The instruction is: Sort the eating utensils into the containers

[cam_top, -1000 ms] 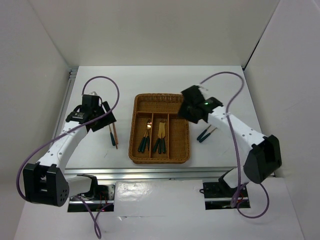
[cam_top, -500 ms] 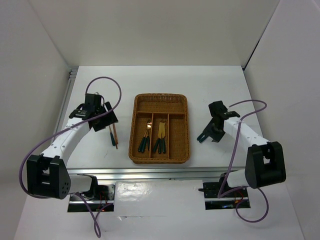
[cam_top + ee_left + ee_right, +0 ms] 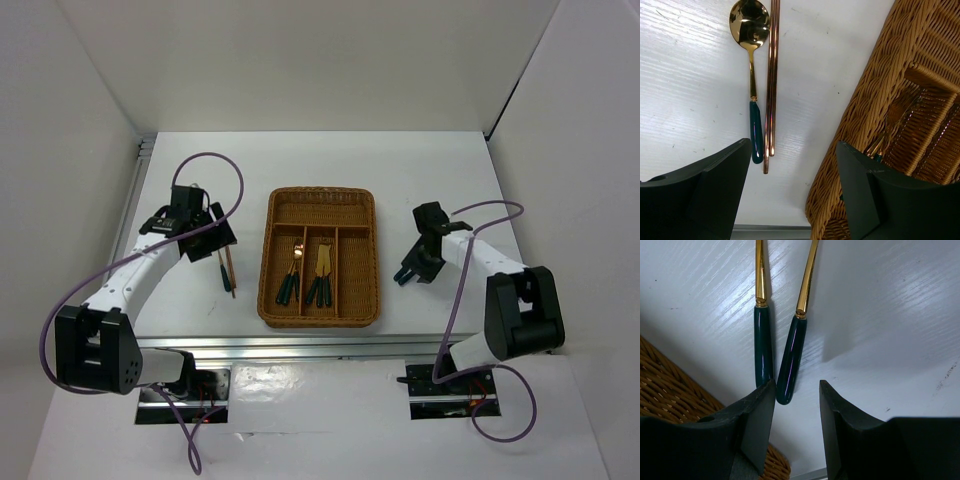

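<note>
Tan wicker forms the tray at mid-worktop; you see utensils in its left and middle long slots. Left of it, a spoon and chopsticks lie side by side below the wide-open left gripper. Right of it, the right gripper has its jaws set narrow, straddling two teal handles at their tips, unclamped.
</note>
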`<state>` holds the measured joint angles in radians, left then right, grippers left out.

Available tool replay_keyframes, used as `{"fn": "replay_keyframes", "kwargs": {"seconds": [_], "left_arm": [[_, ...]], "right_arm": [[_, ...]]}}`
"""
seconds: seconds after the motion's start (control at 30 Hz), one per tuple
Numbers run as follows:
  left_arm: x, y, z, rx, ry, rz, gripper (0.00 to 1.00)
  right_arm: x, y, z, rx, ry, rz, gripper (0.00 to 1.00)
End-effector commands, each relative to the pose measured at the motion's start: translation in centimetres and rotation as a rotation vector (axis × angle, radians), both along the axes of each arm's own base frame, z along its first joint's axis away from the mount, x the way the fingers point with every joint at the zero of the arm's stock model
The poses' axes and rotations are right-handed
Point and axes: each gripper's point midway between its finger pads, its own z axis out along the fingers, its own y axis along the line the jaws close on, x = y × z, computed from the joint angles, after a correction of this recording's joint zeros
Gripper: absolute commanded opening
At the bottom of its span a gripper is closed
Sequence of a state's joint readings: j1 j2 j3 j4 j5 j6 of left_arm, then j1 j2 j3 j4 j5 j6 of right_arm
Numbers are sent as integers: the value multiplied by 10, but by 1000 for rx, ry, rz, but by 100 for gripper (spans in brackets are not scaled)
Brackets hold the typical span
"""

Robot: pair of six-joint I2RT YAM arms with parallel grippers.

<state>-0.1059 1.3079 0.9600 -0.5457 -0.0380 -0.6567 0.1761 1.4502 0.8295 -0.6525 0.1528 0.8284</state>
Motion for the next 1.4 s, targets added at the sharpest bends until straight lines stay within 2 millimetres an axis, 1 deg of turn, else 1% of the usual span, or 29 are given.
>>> {"fn": "replay_keyframes", "kwargs": {"seconds": [0.0, 0.03, 0.1, 0.17, 0.23, 0.33, 0.37, 0.5, 0.6, 0.7, 0.83, 0.87, 0.93, 0.97, 1.03, 1.1, 1.13, 1.17, 1.2, 1.3, 1.33, 1.37], "left_arm": [[14, -1, 14, -6, -51, -13, 82], [14, -1, 11, -5, -42, -13, 82], [14, -1, 11, -5, -42, -13, 82], [17, -1, 15, -6, -51, -13, 82], [17, 2, 12, -5, -42, -4, 82], [17, 2, 12, -5, -42, -4, 82], [17, 2, 9, -4, -33, -4, 82], [17, 2, 9, -4, -33, -4, 82], [17, 2, 9, -4, -33, -4, 82], [17, 2, 9, -4, -33, -4, 82], [18, 5, 9, -4, -33, 5, 82], [18, 5, 9, -4, -33, 5, 82], [18, 5, 9, -4, -33, 5, 82], [18, 5, 9, -4, -33, 5, 82], [18, 5, 9, -4, -33, 5, 82], [18, 5, 9, 2, -33, -2, 82], [18, 5, 9, 2, -33, -2, 82], [18, 5, 9, 2, -33, -2, 82], [18, 5, 9, 2, -33, -2, 82], [18, 5, 9, 2, -33, -2, 82], [18, 5, 9, 2, -33, -2, 82], [17, 4, 9, -5, -33, -8, 82]], "right_arm": [[6, -1, -4, -7, -18, -4, 47], [10, -1, -1, -5, -27, -4, 47], [11, -1, -4, -6, -24, -4, 47], [10, -1, -6, -7, -15, -4, 47], [9, -1, -8, -9, -6, -4, 47], [10, -1, -14, -11, 6, -4, 46], [9, -1, -16, -13, 15, -4, 46], [10, -1, -19, -13, 18, -4, 46], [10, -1, -23, -15, 27, -4, 43], [6, -2, -29, -18, 47, -4, 38], [5, -2, -31, -20, 56, -4, 24], [3, -3, -31, -27, 65, -18, 18], [-4, -7, -32, -41, 89, -29, 14], [-8, -7, -30, -43, 111, -42, 11], [-6, -10, -18, -57, 95, -61, 7], [-2, -13, 6, -67, 55, -75, 6], [-1, -6, 16, -74, 30, -56, 6], [2, -7, 27, -101, -2, -48, 6], [8, 3, 48, -98, -56, -27, 6], [18, 17, 77, -99, -124, 21, 6], [23, 31, 93, -86, -158, 58, 6], [25, 39, 101, -79, -175, 79, 6]]}}
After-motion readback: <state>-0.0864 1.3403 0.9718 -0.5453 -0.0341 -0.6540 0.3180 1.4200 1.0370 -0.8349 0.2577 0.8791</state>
